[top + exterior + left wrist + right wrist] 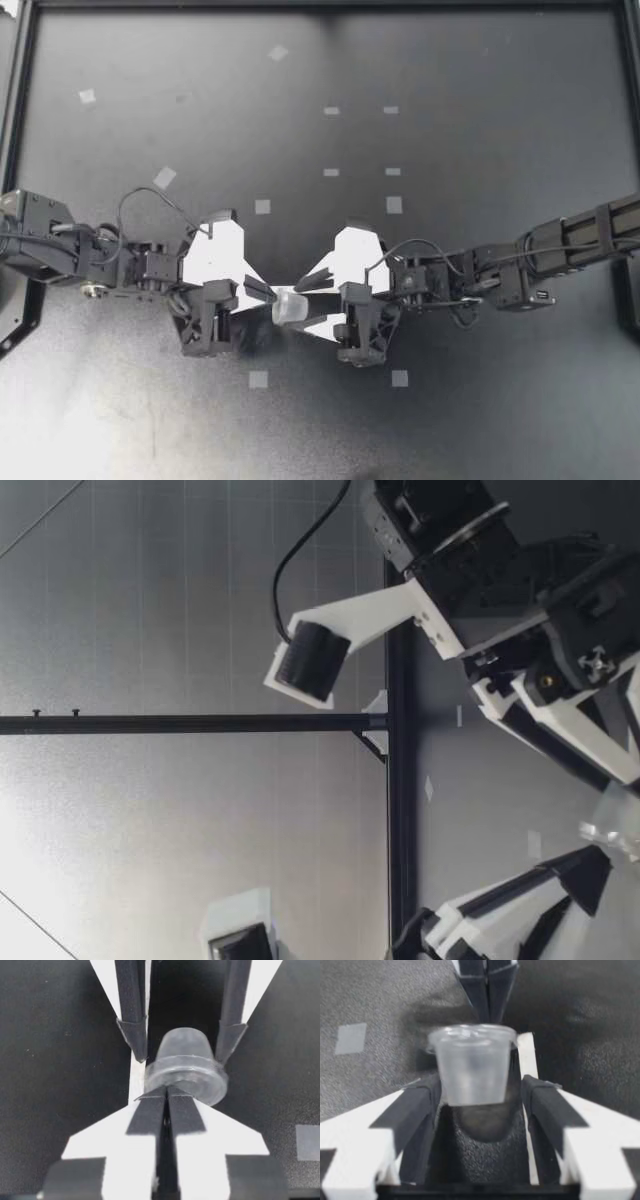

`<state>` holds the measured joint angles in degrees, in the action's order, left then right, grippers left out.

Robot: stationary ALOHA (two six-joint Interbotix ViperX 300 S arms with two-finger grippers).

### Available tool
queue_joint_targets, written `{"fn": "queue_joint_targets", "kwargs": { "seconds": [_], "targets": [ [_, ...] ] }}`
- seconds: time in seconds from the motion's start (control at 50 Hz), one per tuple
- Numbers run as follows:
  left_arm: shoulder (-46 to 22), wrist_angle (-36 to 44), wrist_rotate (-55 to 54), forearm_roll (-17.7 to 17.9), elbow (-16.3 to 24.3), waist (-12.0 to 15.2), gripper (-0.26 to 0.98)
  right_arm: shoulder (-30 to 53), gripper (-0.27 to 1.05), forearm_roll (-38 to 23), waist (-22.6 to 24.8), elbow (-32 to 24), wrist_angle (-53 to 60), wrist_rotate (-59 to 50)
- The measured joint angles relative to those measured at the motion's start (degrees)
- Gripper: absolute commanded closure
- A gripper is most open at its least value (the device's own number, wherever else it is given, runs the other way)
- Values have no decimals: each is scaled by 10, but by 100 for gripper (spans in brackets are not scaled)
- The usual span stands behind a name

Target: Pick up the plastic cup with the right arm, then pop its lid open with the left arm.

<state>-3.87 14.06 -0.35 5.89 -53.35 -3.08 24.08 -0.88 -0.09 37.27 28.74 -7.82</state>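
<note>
Above table (480, 80), left end effector (270, 292) pinches cup (288, 307); open right end effector (306, 303) straddles it.

Clear cup (612, 832) between right fingers (575, 748), left fingers (588, 868).

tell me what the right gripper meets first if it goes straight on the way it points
Likely the clear plastic cup, its base between my right gripper's open fingers; just beyond, my left gripper pinches the rim.
</note>
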Motion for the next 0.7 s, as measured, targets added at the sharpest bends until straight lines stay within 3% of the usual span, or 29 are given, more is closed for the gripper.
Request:
{"fn": "queue_joint_targets", "kwargs": {
  "seconds": [0.18, 0.52, 0.7],
  "targets": [
    [0, 4, -2, -1, -1, 0, 73, 0, 31, 0, -2, -8, -32, 2],
    [0, 4, -2, -1, -1, 0, 73, -1, 33, -31, -3, -43, -108, 5],
    [0, 4, -2, -1, -1, 0, 73, -1, 48, -33, -3, -48, -117, 4]
  ]
}}
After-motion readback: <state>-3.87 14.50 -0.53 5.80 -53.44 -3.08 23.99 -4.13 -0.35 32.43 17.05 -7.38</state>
